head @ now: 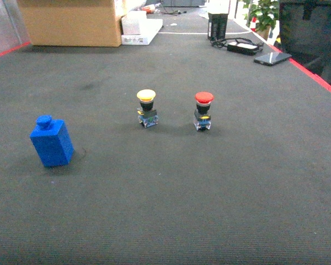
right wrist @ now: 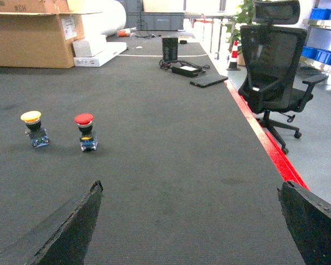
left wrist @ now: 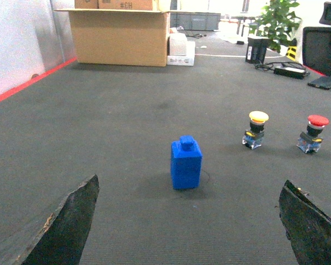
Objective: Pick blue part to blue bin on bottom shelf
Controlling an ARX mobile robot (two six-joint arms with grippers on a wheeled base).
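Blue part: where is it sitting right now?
The blue part stands upright on the dark mat at the left of the head view, left of the yellow-capped button and nearer the robot; the left wrist view shows it centred ahead.

The cardboard box (left wrist: 119, 34) bears a partly cut-off "#CH" marking.
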